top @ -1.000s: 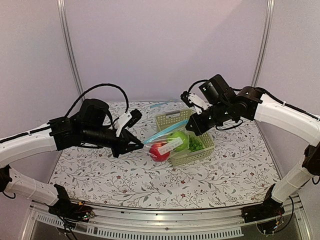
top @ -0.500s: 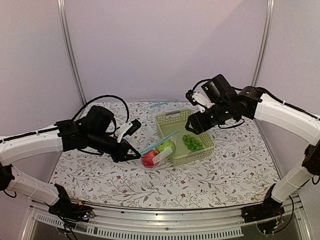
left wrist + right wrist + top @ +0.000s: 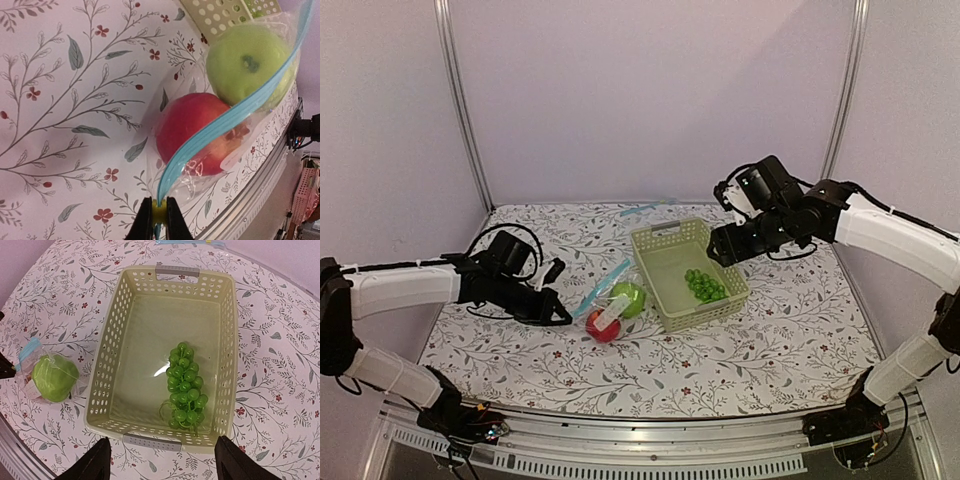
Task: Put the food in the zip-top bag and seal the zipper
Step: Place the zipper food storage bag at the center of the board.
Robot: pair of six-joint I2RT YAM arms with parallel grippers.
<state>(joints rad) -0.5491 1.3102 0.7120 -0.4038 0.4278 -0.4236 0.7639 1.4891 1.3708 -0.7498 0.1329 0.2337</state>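
The zip-top bag (image 3: 612,308) lies on the flowered table left of the basket, holding the red apple (image 3: 601,328) and the green apple (image 3: 632,297). Close up, the red apple (image 3: 192,129) and green apple (image 3: 246,59) show through the clear plastic, with the light blue zipper (image 3: 227,117) curving across them. My left gripper (image 3: 159,206) is shut on the zipper's near end, where a small yellow-green piece sits between the jaws. It (image 3: 563,317) reaches in low from the left. My right gripper (image 3: 718,248) hovers open above the basket, holding nothing, its fingers (image 3: 89,464) spread wide.
The pale green basket (image 3: 229,340) stands at mid-table with a bunch of green grapes (image 3: 186,387) inside. Its rim (image 3: 664,233) is just right of the bag. A light blue strip (image 3: 645,209) lies at the table's back edge. The metal front rail (image 3: 640,440) runs below.
My right gripper let go of the bag, opened and pulled back to the right. My left gripper carried the bag down and left from the basket's edge onto the table.
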